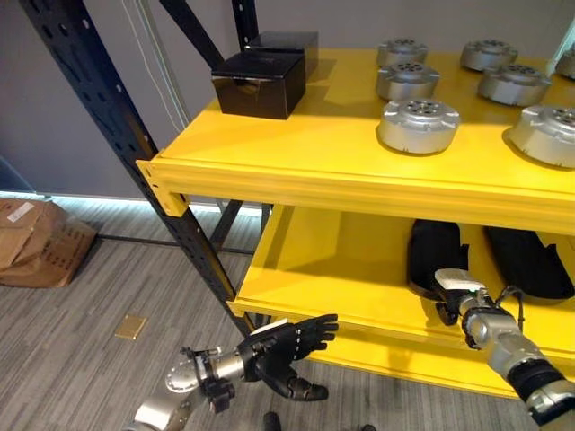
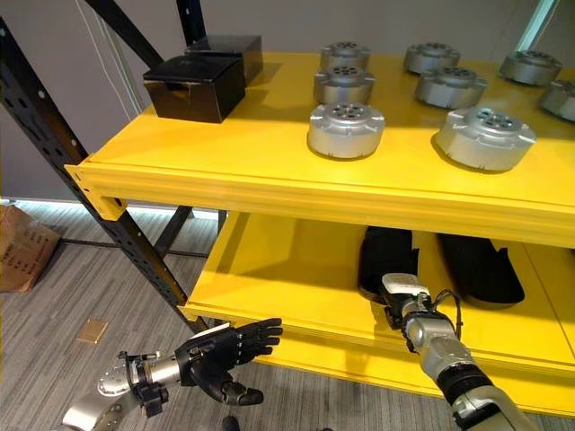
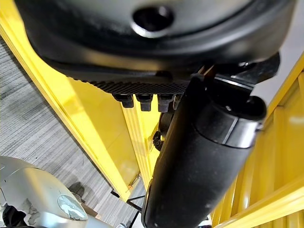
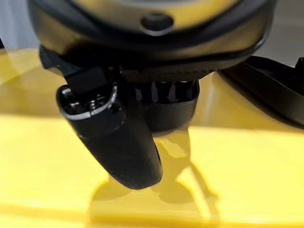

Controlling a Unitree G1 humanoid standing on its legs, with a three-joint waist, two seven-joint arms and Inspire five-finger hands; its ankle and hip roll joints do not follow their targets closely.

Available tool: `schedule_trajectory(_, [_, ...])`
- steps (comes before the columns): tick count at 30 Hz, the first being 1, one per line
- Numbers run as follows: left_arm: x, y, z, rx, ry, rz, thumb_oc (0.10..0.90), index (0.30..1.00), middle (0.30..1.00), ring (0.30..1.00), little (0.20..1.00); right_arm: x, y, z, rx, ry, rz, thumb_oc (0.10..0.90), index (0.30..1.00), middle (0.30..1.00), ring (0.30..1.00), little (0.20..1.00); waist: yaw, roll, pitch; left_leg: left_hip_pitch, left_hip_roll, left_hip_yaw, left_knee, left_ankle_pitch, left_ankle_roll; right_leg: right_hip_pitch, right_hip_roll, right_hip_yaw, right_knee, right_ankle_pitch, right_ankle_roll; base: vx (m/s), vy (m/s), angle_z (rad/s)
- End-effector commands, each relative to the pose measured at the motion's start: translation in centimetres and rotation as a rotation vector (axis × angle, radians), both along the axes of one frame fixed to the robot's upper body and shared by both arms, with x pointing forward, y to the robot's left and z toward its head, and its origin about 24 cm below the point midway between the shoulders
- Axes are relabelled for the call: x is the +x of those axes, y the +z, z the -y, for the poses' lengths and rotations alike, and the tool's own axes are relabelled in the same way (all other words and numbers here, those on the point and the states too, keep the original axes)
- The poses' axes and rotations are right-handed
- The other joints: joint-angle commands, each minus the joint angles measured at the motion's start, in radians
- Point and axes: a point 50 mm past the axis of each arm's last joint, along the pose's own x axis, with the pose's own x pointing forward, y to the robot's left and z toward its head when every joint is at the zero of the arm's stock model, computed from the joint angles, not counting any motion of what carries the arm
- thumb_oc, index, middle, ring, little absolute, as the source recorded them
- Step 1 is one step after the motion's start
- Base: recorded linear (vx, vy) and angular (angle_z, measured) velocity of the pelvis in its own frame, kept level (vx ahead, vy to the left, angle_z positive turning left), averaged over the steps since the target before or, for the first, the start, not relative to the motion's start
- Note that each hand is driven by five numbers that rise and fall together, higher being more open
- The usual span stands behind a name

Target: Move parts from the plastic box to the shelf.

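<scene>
Looks like we're between trips: neither hand carries a part, so the next move is probably closing the right hand on the black piece on the lower shelf. Left hand (image 2: 225, 352) hangs low by the lower shelf edge (image 2: 296, 352), fingers stretched out, empty. Right hand (image 2: 402, 298) rests at that lower shelf; can't tell its fingers. Silver parts (image 2: 346, 128) sit up on the top shelf (image 2: 269, 184).
</scene>
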Motion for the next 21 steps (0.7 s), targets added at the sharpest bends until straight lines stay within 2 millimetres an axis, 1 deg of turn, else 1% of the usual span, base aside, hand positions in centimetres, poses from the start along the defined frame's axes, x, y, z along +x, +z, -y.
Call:
schedule_trajectory(1, [3.0,4.1,1.6,-0.094,-0.066,0.215,0.900,1.000,1.000,1.000,1.000,1.4,0.9,0.8,-0.039,-0.030,-0.008,0.400,0.300,0.300,0.300,0.300,0.042,-0.017,0.010,0.091,0.038,0.072,0.002,-0.131,-0.035,-0.056,0.017,-0.001,0.062,-0.100,-0.015,0.01,0.005,0.04])
schedule_trajectory(2, [3.1,4.2,1.7,-0.117,-0.067,0.204,0.900,1.000,1.000,1.000,1.000,1.7,1.1,0.3,-0.078,0.018,0.009,0.400,0.300,0.300,0.300,0.300,0.044,-0.015,0.011,0.089,0.038,0.069,0.001,-0.130,-0.035,-0.058,0.016,-0.002,0.064,-0.100,-0.015,0.00,0.005,0.05])
schedule_trajectory(5, [3.0,4.1,1.8,-0.124,-0.066,0.201,0.900,1.000,1.000,1.000,1.000,1.8,1.2,0.0,-0.099,0.057,0.021,0.400,0.300,0.300,0.300,0.300,0.045,-0.015,0.011,0.088,0.038,0.070,0.003,-0.130,-0.035,-0.057,0.015,-0.003,0.064,-0.100,-0.015,0.00,0.001,0.01])
schedule_trajectory(7, [2.9,4.0,1.8,-0.110,-0.071,0.209,0.900,1.000,1.000,1.000,1.000,2.0,1.5,-0.6,-0.132,0.114,0.034,0.400,0.300,0.300,0.300,0.300,0.046,-0.015,0.012,0.086,0.037,0.068,0.003,-0.131,-0.035,-0.059,0.014,-0.004,0.064,-0.100,-0.013,0.00,-0.001,0.05])
schedule_trajectory(13, [2.9,4.0,1.7,-0.107,-0.072,0.211,0.900,1.000,1.000,1.000,1.000,2.3,2.0,-1.7,-0.192,0.204,0.059,0.400,0.300,0.300,0.300,0.300,0.048,-0.016,0.012,0.083,0.036,0.065,0.003,-0.131,-0.034,-0.061,0.013,-0.004,0.064,-0.101,-0.013,0.00,0.000,0.02])
schedule_trajectory(21, [3.0,3.9,1.9,-0.107,-0.075,0.212,0.900,1.000,1.000,1.000,1.000,2.7,2.2,-2.6,-0.220,0.250,0.065,0.400,0.300,0.300,0.300,0.300,0.052,-0.013,0.014,0.080,0.037,0.062,0.005,-0.130,-0.033,-0.065,0.011,-0.006,0.070,-0.103,-0.014,0.00,0.000,0.00])
